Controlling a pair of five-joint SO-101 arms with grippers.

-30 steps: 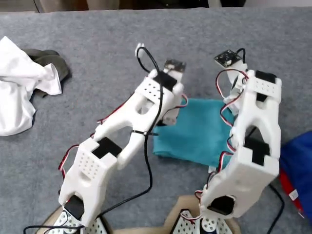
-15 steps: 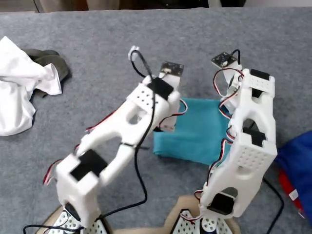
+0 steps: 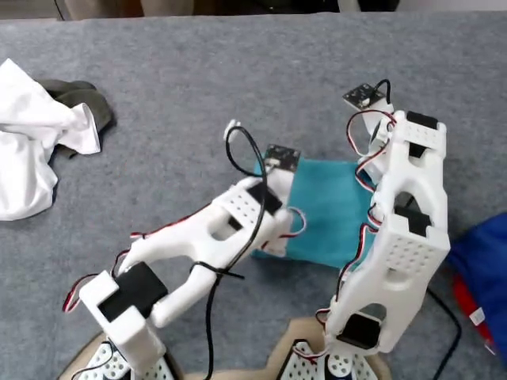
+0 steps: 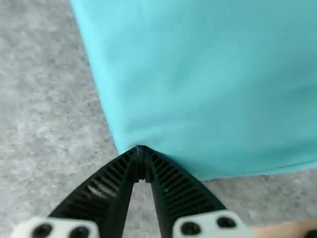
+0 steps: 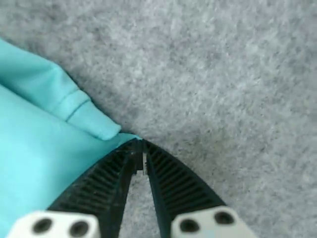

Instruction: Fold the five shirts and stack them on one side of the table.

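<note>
The teal shirt (image 3: 329,210) has the closed left gripper near one corner and is pinched at another by the right gripper (image 5: 139,148), on the grey surface (image 3: 174,95).

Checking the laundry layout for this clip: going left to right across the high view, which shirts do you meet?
white shirt → teal shirt → blue shirt
</note>
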